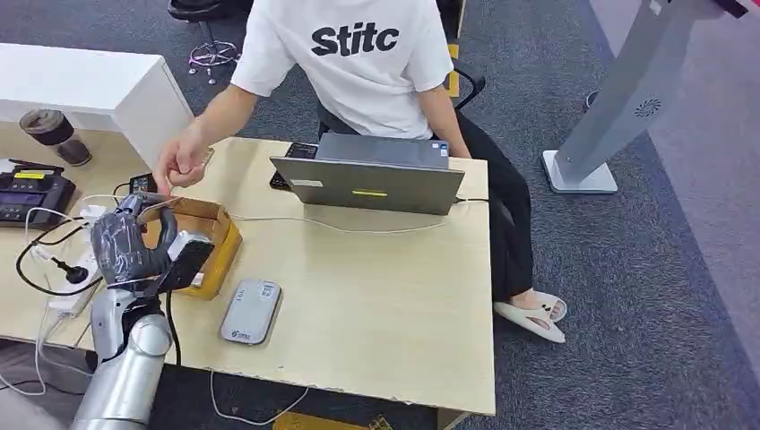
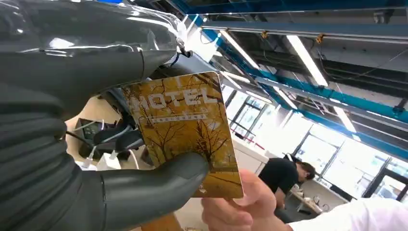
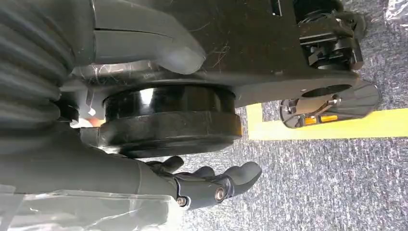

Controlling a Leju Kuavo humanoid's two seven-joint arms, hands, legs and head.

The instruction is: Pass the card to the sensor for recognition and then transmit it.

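**Handover step: card in left hand, person taking it**

Left hand point(image 2: 96, 159) pinches the hotel card point(image 2: 185, 132) between thumb and fingers, raised near the table's left edge. Person's hand point(image 2: 240, 207) already grips the card's far corner. Next, I'd say: release cleanly. Right hand point(image 3: 211, 185) hangs loosely spread, holding nothing. Cardboard box point(image 1: 211, 233) contents: can't tell. Card reader point(image 1: 251, 311) lies beside it.
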